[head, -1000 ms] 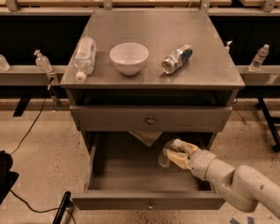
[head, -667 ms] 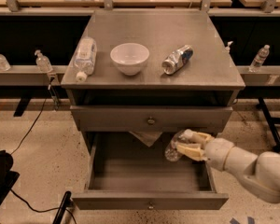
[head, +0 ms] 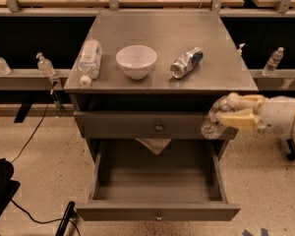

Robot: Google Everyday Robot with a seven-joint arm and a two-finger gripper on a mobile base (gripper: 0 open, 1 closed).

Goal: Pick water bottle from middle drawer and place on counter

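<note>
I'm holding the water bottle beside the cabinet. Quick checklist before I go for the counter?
1. Grip: gripper at the cabinet's right front corner, fingers closed on the water bottle: ok.
2. Water bottle outside the drawer: ok.
3. Height: water bottle looks lower than the counter edge: not ok, lift first.
4. Landing spot: bare counter right of the can: ok.
5. Water bottle upright: not ok, tilted.
6. Cap on: cannot tell.

One bowl, one can, one end effector right of drawers, maybe six bottles.
</note>
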